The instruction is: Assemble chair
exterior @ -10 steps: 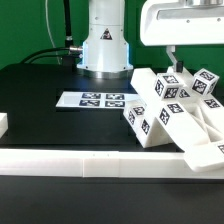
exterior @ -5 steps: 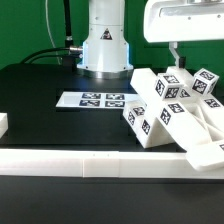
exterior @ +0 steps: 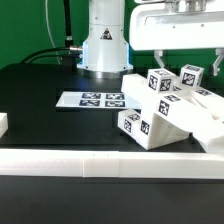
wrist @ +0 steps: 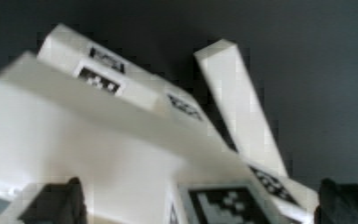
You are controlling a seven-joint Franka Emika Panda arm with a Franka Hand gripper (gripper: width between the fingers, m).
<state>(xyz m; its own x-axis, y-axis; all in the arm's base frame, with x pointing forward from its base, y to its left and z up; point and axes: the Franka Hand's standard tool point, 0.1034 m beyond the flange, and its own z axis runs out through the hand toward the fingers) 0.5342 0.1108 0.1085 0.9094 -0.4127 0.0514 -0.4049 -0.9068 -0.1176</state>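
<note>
Open table on one side, a big white pile on the other

The black table lies bare and open toward the exterior view's left, so my claw could pass there; the flat marker board lies low near the middle and blocks nothing; the chair parts are heaped toward the exterior view's right, leaning on each other, and they fill that side; the long white wall runs along the front edge and touches the heap; my own arm base stands at the back; in the wrist view, my open fingers hang right above the white blocks, with dark free table beside a slanted bar.
</note>
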